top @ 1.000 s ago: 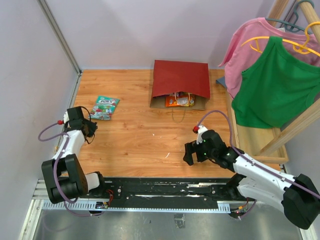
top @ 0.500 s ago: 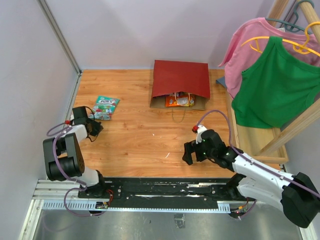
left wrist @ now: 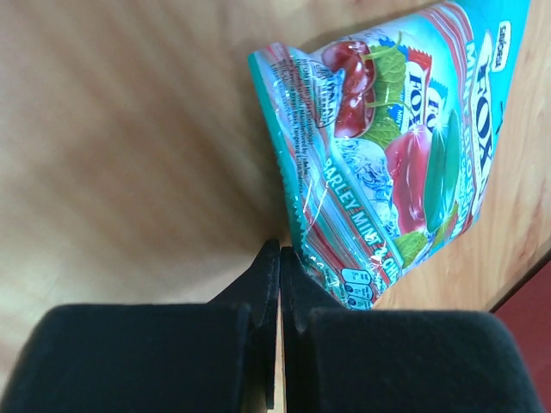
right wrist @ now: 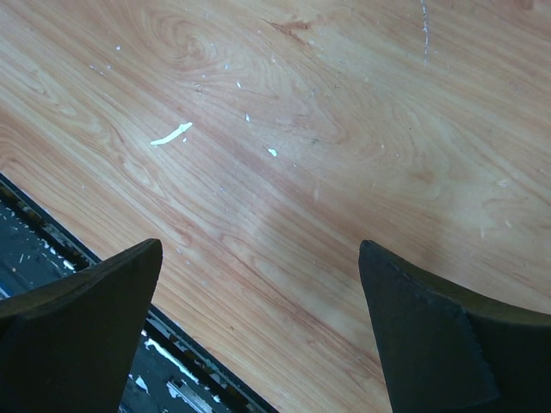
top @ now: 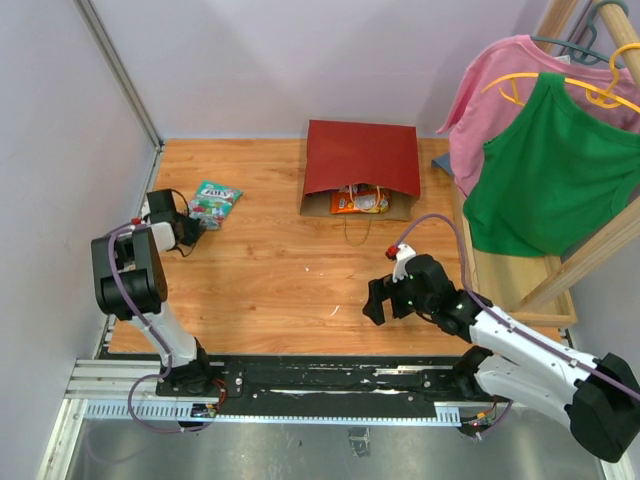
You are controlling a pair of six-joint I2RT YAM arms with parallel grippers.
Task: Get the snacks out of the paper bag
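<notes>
The dark red paper bag [top: 360, 160] lies on its side at the back of the table, mouth toward me. Orange packets [top: 360, 201] show in its opening. A teal candy packet [top: 214, 198] lies out on the wood at the left. My left gripper [top: 193, 226] is at its near corner. In the left wrist view the fingers [left wrist: 281, 258] are closed together at the packet's [left wrist: 396, 146] edge. My right gripper [top: 372, 300] is open and empty over bare wood near the front edge [right wrist: 260, 249]. No other snacks show.
A pink shirt [top: 500, 90] and a green shirt [top: 555, 170] hang on a wooden rack [top: 520, 290] at the right. A wall borders the left edge. The black rail [top: 330, 375] runs along the front.
My left gripper has moved away from me toward the back, and the teal packet has shifted and turned with it. The right gripper has barely moved.
</notes>
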